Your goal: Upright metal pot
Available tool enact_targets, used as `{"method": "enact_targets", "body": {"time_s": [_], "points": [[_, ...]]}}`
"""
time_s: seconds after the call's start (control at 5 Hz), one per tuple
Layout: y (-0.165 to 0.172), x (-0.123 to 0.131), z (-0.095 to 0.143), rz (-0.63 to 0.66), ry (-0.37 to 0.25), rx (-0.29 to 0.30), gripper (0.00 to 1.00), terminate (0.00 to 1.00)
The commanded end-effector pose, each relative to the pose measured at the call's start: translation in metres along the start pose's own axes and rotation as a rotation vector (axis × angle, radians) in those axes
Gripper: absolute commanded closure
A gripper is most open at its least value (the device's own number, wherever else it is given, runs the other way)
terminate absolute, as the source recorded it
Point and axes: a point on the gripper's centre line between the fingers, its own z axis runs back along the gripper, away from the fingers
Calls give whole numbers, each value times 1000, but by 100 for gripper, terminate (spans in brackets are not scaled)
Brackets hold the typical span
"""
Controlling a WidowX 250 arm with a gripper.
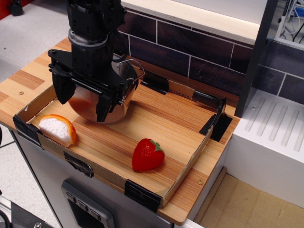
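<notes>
One view to work from, looking down at a wooden counter [28, 80] with a shallow cardboard tray [183, 173] taped at its corners with black tape, and here is the count: one metal pot [102, 97], one toy strawberry [147, 155], one orange-and-white toy food piece [58, 129], one robot arm. The black gripper [83, 97] hangs straight down over the back-left part of the tray, its two fingers [105, 105] spread fairly wide, one down the left flank of the pot and one down its front. The pot sits between them, tipped on its side rather than standing, its rounded shiny surface facing the camera and reflecting the warm wood; one thin wire loop handle shows at its upper right, near the tray's back wall. Whether the fingers are actually pressing the steel or only flanking it, I cannot tell from here, as the arm covers much of the pot. The pot's lower curve rests on the tray floor. The orange-and-white piece lies in the front-left corner of the tray, near the pot but apart from it. The strawberry lies toward the front middle, red with a green leafy cap pointing right, well apart from the pot and clear of the gripper. Behind the tray runs a dark tiled wall [190, 52], and to the right stands a white ribbed drainboard [275, 123].
</notes>
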Motion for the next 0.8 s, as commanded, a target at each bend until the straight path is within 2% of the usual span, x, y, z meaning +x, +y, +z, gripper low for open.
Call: {"method": "enact_targets", "body": {"time_s": [0.0,0.2,0.4,0.6], "points": [[0,0,0,0,0,0,0,0],[3,0,12,-41,-8,11,0,0],[10,-3,38,-74,-1,-42,0,0],[17,3,66,-122,44,-93,0,0]]}}
